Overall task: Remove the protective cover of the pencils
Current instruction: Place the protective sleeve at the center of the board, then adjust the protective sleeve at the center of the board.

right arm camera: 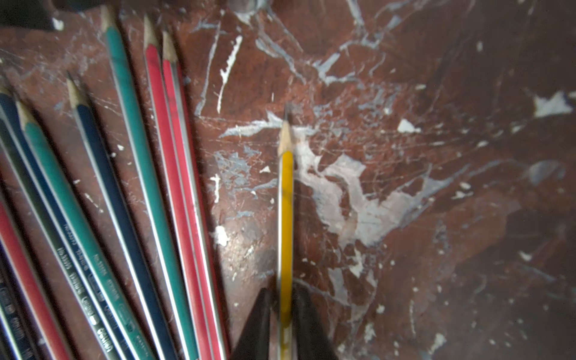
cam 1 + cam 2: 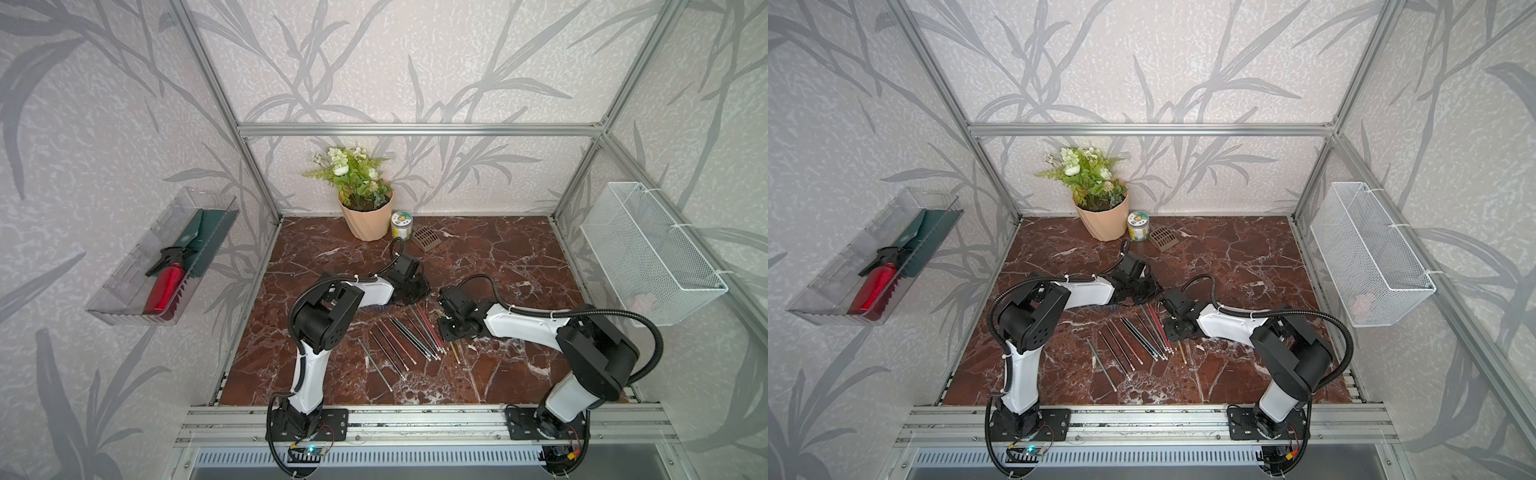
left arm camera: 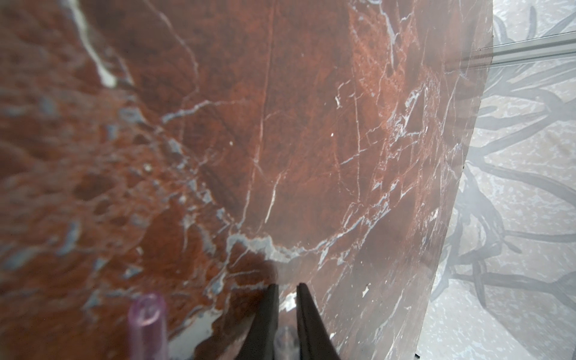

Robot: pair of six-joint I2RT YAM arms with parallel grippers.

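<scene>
While closing around pencil (image 1: 286, 218), right hand (image 1: 283, 293)

Left arm (image 2: 374, 291), right arm (image 2: 519, 324) low; jaws nearly closed

Pencils (image 2: 409, 337) lying fanned on counter (image 2: 498, 257), centre front, between two arms. Separate pencil (image 1: 286, 218) lying just right of fan, running between fingers of right end effector (image 1: 282, 293). Left end effector (image 3: 286, 285) hanging behind fan's far tips, low over counter; cap (image 3: 146, 318) showing just beside it. Potted plant (image 2: 365, 216) standing at back wall, jar (image 2: 401, 224) standing just right of it, slotted block (image 2: 426, 237) lying right of jar. Tray (image 2: 124, 266) hanging on left wall, bottle (image 2: 166, 286) lying in it. Basket (image 2: 648, 257) hanging on right wall.
</scene>
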